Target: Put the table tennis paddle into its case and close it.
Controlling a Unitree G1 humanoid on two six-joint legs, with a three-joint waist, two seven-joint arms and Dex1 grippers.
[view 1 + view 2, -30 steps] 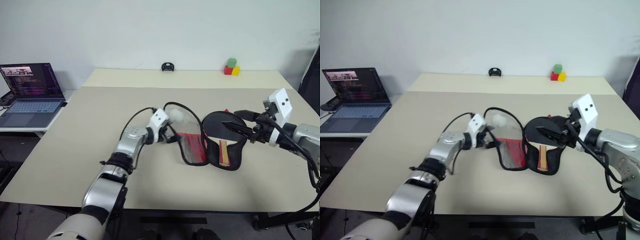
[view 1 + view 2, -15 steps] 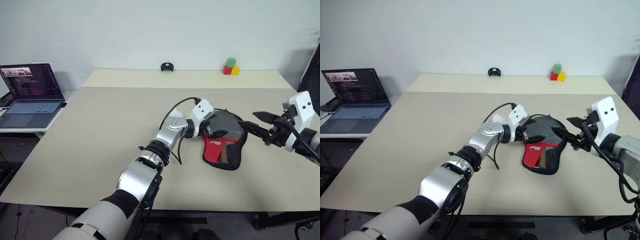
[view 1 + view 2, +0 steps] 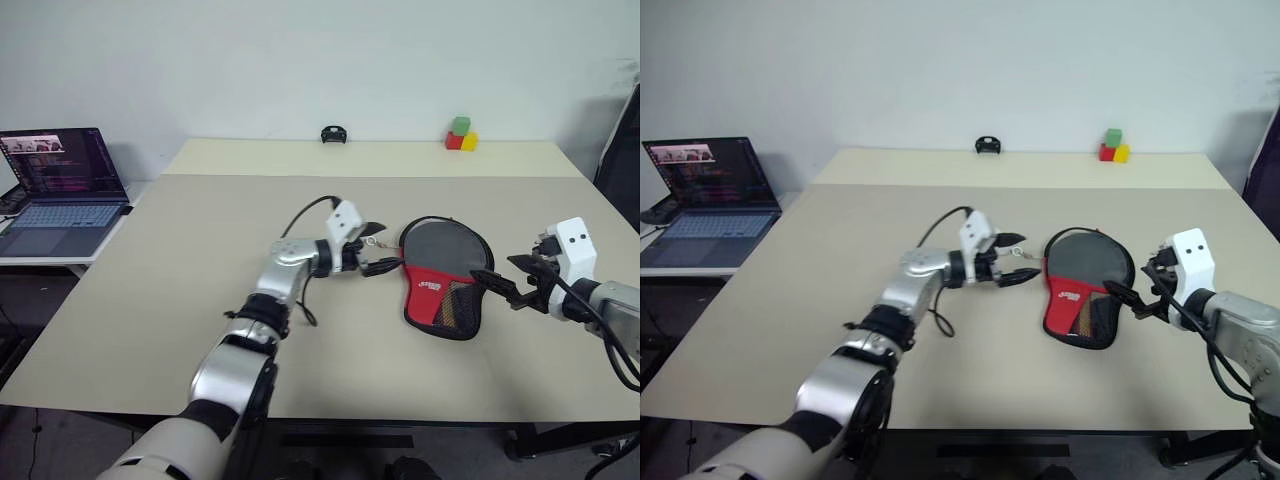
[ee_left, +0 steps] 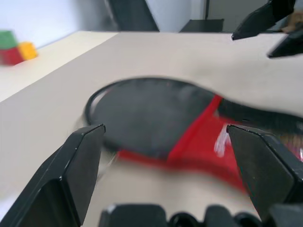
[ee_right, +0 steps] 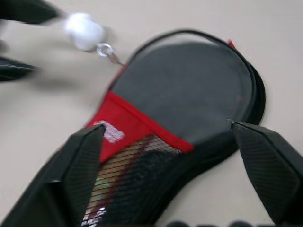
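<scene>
The case (image 3: 445, 280) lies flat on the table, folded shut, with its black round part toward the back and its red panel and mesh pocket (image 5: 142, 184) toward me. The table tennis paddle is hidden under the fabric. A small white ball charm (image 5: 84, 30) hangs on a ring at the case's left edge. My left gripper (image 3: 379, 251) hovers open just left of the case, by the charm, holding nothing. Just right of the case, my right gripper (image 3: 508, 279) is open and empty, pointing at it. The wrist views look at the case (image 4: 156, 118) between open fingers.
A laptop (image 3: 60, 190) stands on a side table at the left. At the table's far edge sit red, green and yellow blocks (image 3: 461, 135) and a small black object (image 3: 334, 134). The table's front edge (image 3: 300, 412) runs well below the case.
The case was open with the paddle inside. Its left flap has been folded over it. My left gripper has pulled back left. My right gripper has opened wider and dropped to the right.
</scene>
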